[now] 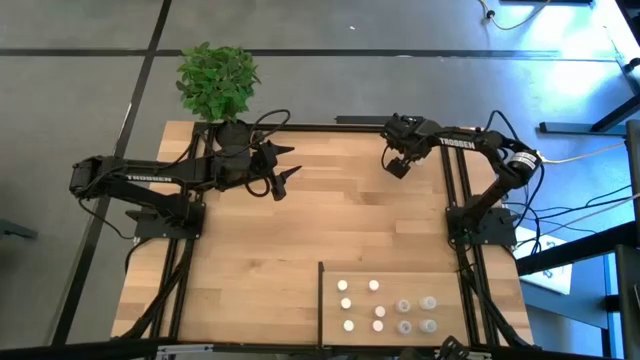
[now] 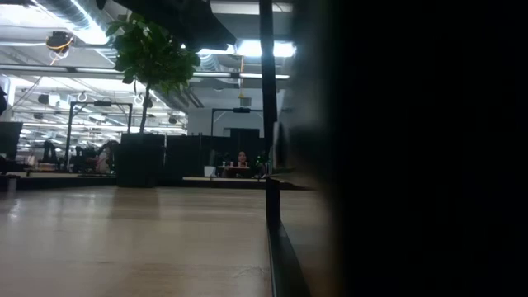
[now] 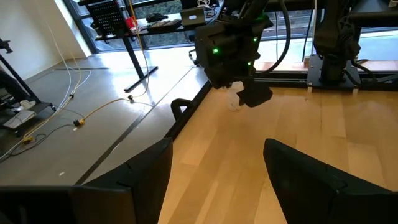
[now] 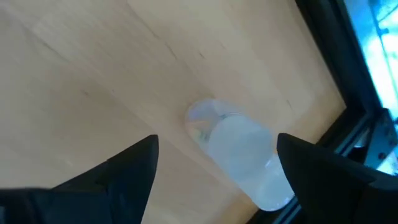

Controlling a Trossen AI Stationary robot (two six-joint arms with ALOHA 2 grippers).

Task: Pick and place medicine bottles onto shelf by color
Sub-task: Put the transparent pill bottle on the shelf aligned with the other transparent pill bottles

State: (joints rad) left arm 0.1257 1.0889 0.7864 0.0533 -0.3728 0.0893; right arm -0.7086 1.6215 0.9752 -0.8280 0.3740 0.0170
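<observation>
Tabletop (image 4: 93, 74) under the open right tool (image 4: 214, 163) bears a translucent bottle (image 4: 239, 158), hidden overhead.

Open-plan office or lab: exposed ceiling ducts (image 2: 99, 25), desks (image 2: 239, 177) behind, potted plant (image 1: 217, 80), floor cables (image 3: 93, 112).

Table: planked wooden tabletop (image 1: 300, 220), potted plant (image 1: 218, 82) at its far edge.
Shelf (image 1: 470, 285): pale panel at the near right corner.
On shelf: medicine bottles (image 1: 378, 312).
On tabletop: translucent bottle (image 4: 239, 152).
</observation>
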